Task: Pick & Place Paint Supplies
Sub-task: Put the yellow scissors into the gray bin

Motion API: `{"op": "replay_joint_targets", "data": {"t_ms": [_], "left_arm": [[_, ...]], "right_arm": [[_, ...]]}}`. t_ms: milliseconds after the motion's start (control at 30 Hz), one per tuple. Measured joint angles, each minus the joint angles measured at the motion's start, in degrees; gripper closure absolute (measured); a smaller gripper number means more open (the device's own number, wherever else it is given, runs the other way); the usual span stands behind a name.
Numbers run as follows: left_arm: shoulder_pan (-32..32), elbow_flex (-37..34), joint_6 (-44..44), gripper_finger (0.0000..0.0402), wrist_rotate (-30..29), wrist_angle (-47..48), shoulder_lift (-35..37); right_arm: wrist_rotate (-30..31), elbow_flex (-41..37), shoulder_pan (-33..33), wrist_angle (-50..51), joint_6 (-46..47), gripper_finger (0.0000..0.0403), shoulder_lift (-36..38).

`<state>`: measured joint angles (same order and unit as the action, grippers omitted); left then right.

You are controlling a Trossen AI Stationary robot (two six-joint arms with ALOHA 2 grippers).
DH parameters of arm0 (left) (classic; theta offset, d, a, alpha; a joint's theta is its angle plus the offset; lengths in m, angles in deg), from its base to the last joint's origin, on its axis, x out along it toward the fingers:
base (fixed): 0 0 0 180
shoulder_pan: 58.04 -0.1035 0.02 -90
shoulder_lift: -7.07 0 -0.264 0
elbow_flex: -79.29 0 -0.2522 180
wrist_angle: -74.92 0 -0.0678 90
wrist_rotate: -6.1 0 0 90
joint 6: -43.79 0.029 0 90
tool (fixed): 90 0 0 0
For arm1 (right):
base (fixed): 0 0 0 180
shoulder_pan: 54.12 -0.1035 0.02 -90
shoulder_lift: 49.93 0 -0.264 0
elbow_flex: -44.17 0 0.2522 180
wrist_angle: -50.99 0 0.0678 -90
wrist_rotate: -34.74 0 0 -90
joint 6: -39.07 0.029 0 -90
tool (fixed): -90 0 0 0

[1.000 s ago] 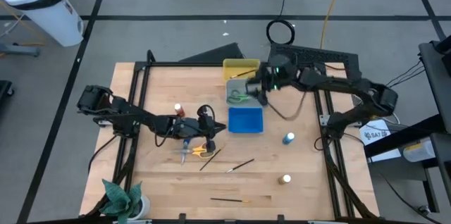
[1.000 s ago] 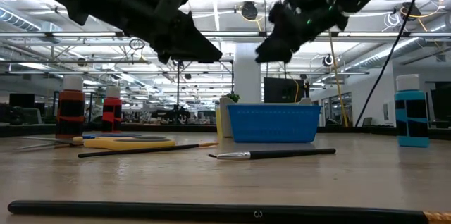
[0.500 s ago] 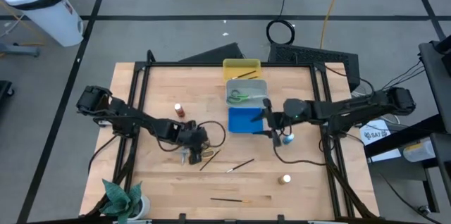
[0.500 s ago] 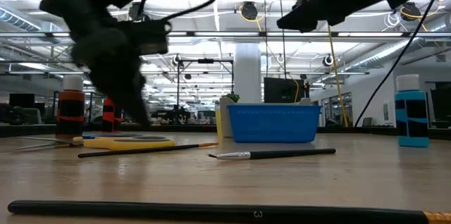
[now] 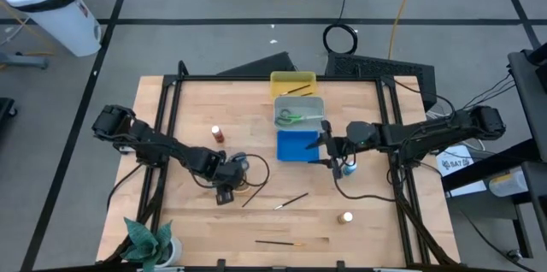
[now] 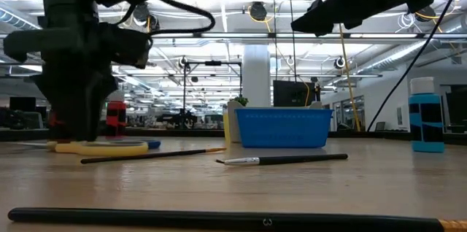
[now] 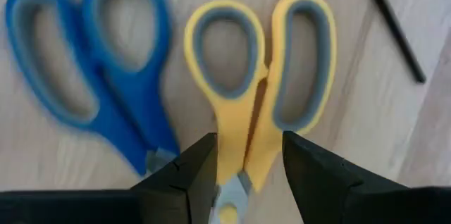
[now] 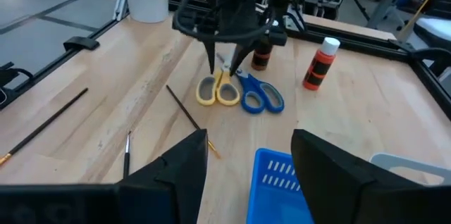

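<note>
Since a second earlier, the left claw (image 7: 243, 175) had been lowered onto the yellow scissors (image 7: 259, 90); the right claw (image 8: 248, 155) had been swung from the trays toward the blue bottle (image 5: 349, 168). The left claw's fingers were spread astride the scissors' neck, not closed. Blue scissors (image 7: 99, 86) lay just beside the yellow scissors on the surface (image 5: 188, 212). The right claw was held open and empty.
</note>
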<state>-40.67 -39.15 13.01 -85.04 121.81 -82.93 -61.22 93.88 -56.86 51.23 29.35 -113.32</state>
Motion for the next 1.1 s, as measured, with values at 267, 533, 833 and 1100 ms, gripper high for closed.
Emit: {"op": "replay_joint_targets", "data": {"t_ms": [267, 533, 833, 1100], "left_arm": [[1.18, 6.65, 1.77, 0.0229, -0.4, 8.59, 0.03], [3.17, 5.09, -0.04, 0.0229, -5.19, 17.16, 0.02], [3.42, -0.07, -0.06, 0.0229, -3.06, 11.7, 0.28], [4.11, -0.27, -0.85, 0.0229, -3.98, 9.27, 0.24]], "right_arm": [[0.0, 0.0, 0.0, 0.02, -0.07, 0.0215, -0.02], [-0.02, 0.0, 0.0, 0.13, 0.16, 0.0216, -0.02], [-0.04, 0.0, 0.0, 0.14, 0.61, 0.0216, -0.02], [-0.04, 0.0, 0.0, 0.09, 0.46, 0.0216, -0.02]]}}
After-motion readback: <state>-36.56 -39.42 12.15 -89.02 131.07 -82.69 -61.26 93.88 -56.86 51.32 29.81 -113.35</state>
